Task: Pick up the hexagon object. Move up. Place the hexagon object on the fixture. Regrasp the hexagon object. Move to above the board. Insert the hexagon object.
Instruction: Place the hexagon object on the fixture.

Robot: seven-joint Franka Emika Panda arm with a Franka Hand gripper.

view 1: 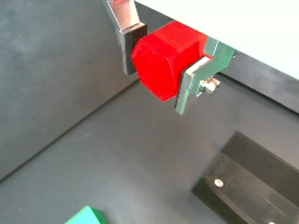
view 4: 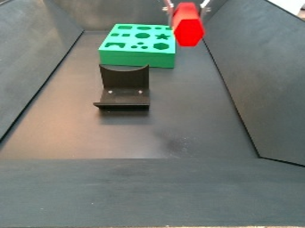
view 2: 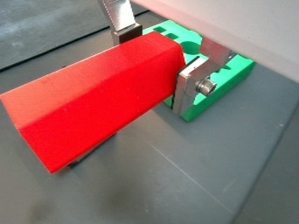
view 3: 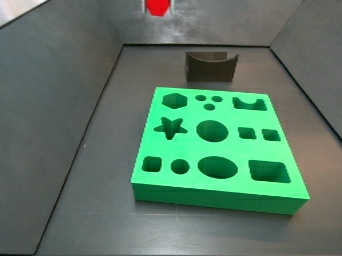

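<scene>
1. Dark grey tabletop (view 4: 167,134) fills the near ground in a side view, bare and matte, with sloping dark walls on both sides.
2. Farther along stands the fixture (view 4: 123,86), a dark block on a base plate; in a side view (view 3: 210,65) its top shows a curved notch, and it stands apart from the board. A wrist view (view 1: 249,185) shows its dark plate on the floor below the hand.
3. Beyond the fixture in that side view lies the board (view 4: 138,44), a thick bright green slab flat on the tabletop. In a side view (view 3: 217,150) its cut-outs are clear: a hexagon, a star, circles, squares and an oval. A wrist view (view 2: 222,77) shows part of it behind the held piece, and another shows only a green corner (view 1: 84,216).
4. The hand (view 1: 163,63) is raised high over the tabletop, its silver fingers (view 1: 193,86) clamped on the two sides of the hexagon object (view 1: 166,58).
5. The hexagon object, bright red, hangs in the air touching nothing but the fingers. In a wrist view (view 2: 96,100) its long body runs out from between the plates. In a side view (view 4: 187,24) it sits to the right of the board and well above it; in a side view (view 3: 158,7) only its lower end shows at the frame's top edge.
</scene>
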